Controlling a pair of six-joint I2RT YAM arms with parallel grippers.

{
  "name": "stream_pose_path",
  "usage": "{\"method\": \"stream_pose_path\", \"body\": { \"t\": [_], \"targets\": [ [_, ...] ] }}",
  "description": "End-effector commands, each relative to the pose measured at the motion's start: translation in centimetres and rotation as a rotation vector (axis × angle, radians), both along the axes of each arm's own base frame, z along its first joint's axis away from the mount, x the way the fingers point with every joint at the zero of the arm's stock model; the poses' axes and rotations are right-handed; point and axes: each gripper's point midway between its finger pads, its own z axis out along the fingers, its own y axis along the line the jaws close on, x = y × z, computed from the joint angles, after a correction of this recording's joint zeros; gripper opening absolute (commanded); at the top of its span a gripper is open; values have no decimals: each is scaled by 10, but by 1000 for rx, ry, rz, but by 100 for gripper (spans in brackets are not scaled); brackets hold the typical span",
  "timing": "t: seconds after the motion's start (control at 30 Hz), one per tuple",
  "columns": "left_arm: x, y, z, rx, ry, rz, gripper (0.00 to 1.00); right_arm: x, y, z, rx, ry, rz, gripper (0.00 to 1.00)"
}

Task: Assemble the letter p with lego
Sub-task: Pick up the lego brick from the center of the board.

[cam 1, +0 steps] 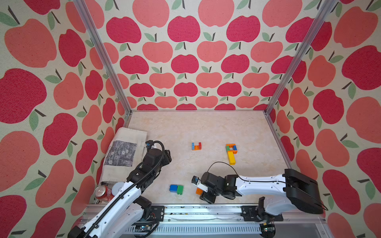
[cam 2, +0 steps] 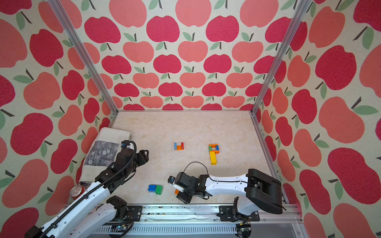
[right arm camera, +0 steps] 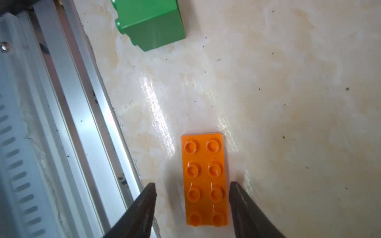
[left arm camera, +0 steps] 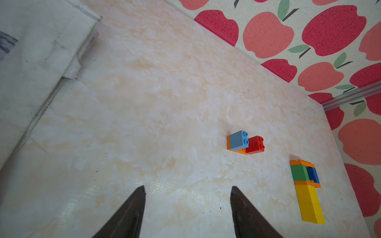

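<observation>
A P-shaped lego build (cam 1: pixel 231 152) of orange, green, blue and yellow bricks lies at the right of the table; it also shows in the left wrist view (left arm camera: pixel 305 185). A smaller group of light blue, red and orange bricks (cam 1: pixel 196 146) sits mid-table. A blue and a green brick (cam 1: pixel 176 189) lie side by side near the front. My right gripper (right arm camera: pixel 192 184) is open, its fingers straddling a flat orange brick (right arm camera: pixel 204 179) that rests on the table; one finger is close to the brick's edge, and a gap shows at the other. My left gripper (left arm camera: pixel 187 187) hangs open and empty over bare table.
A folded printed cloth (cam 1: pixel 125 152) lies along the left wall. A red soda can (cam 1: pixel 103 192) and a white round object (cam 1: pixel 118 187) sit at its front end. An aluminium rail (right arm camera: pixel 78 123) runs along the table's front edge, close to my right gripper. Apple-patterned walls enclose the table.
</observation>
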Motion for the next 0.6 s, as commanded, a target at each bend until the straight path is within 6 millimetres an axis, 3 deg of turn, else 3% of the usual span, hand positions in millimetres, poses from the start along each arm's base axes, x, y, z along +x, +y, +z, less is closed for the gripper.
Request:
{"method": "stream_pose_path", "body": {
  "t": [0.0,0.1,0.33,0.57],
  "targets": [
    [-2,2,-2,-1,3,-6,68,15,-7,-3,-89,-91,-5,59],
    [-3,2,-4,-6,7,-9,68,15,-4,-6,-103,-94,15,54],
    [-5,6,-8,-5,22,-2,70,18,-11,-15,-192,-119,65,25],
    [-7,11,-5,-15,20,2,70,40,9,27,-90,-213,196,21]
  ]
}}
